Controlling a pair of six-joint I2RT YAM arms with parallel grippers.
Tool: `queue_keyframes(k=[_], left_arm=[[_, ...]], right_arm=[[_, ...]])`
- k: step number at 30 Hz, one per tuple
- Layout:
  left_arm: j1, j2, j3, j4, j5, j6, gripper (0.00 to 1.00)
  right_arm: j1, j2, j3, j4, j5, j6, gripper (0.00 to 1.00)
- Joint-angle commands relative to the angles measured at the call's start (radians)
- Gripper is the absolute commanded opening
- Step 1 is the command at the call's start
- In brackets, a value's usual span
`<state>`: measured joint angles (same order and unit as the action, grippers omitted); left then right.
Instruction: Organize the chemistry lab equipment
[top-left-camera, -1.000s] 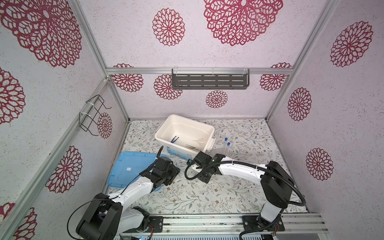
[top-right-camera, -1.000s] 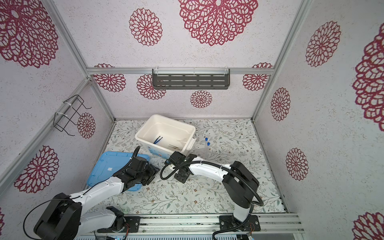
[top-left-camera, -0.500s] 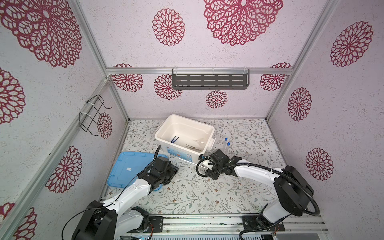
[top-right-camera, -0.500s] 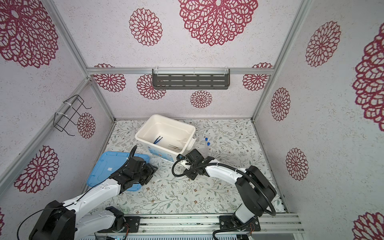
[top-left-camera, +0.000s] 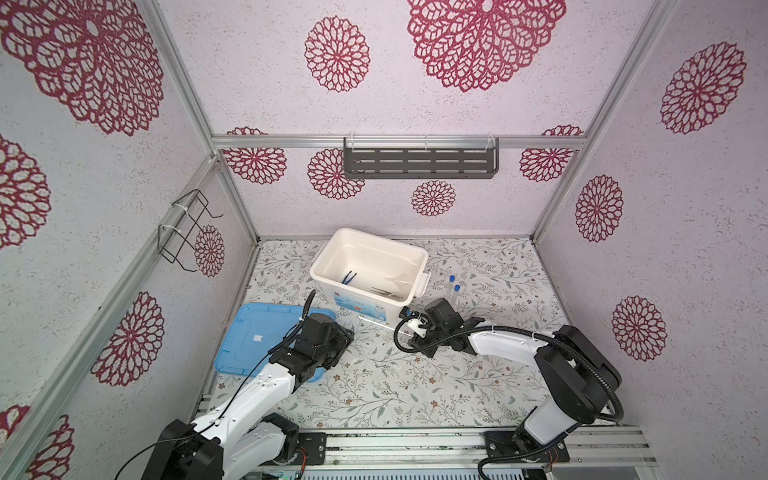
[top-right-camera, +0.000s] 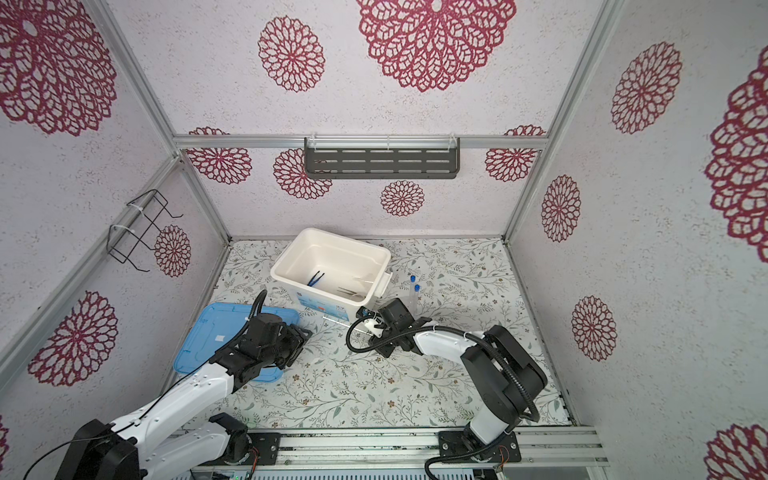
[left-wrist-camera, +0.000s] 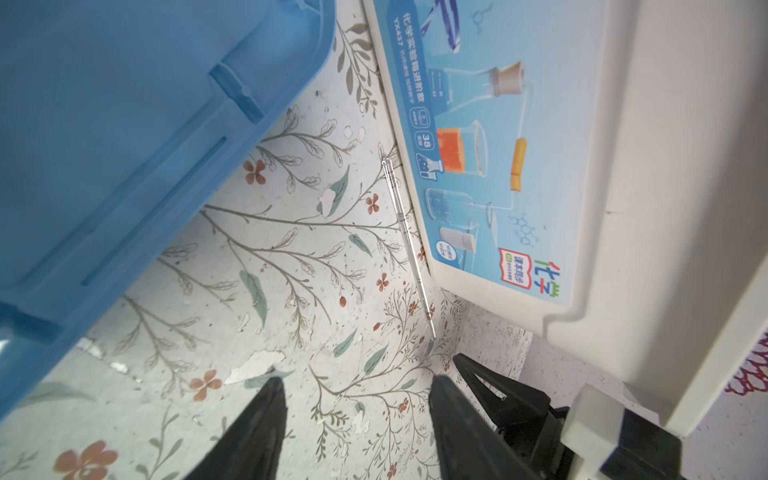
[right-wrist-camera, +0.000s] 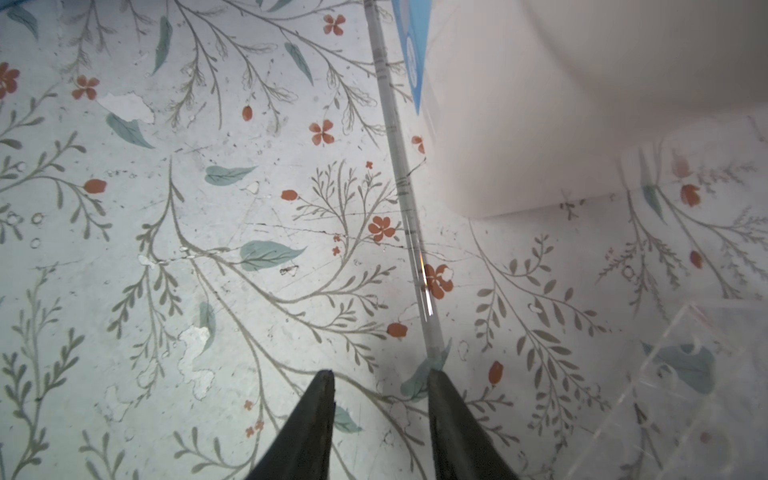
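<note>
The rod (right-wrist-camera: 409, 216) lies flat on the desk (right-wrist-camera: 208, 208) along the box (right-wrist-camera: 540, 104) front, not yet picked up. The right hand (right-wrist-camera: 380, 374) hovers at its near end, jaws part-way apart and empty, one fingertip (right-wrist-camera: 436, 382) seemingly touching the tip. The left hand (left-wrist-camera: 357, 380) hangs wide and empty near the lid (left-wrist-camera: 124, 124); next, the right hand must straddle the rod and close squarely.

In the right wrist view the thin rod (right-wrist-camera: 409, 216) runs off the edge — its other end is lost behind the right pincer (right-wrist-camera: 380, 376); the white box (right-wrist-camera: 582, 83) is blurred and cropped.
</note>
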<state>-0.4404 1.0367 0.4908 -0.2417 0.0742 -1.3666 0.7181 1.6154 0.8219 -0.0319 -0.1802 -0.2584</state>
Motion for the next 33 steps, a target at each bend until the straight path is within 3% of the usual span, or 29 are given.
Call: queue_keyframes(k=[1,16,27,33], left_arm=[[0.011,-0.024,-0.014,-0.019,-0.027,-0.014,0.59],[0.028,-0.058,-0.012,-0.043,-0.026,-0.006,0.59],[0.054,-0.074,-0.018,-0.066,-0.014,0.012,0.59],[0.074,-0.1,-0.026,-0.089,-0.008,0.026,0.59]], right_arm=[[-0.012,-0.019,-0.011,0.049,-0.001,-0.038,0.41],[-0.032,0.085,0.009,0.121,-0.037,0.028,0.42],[-0.006,0.067,-0.043,0.122,-0.109,0.033,0.28],[0.032,0.033,-0.089,0.096,-0.094,0.073,0.22]])
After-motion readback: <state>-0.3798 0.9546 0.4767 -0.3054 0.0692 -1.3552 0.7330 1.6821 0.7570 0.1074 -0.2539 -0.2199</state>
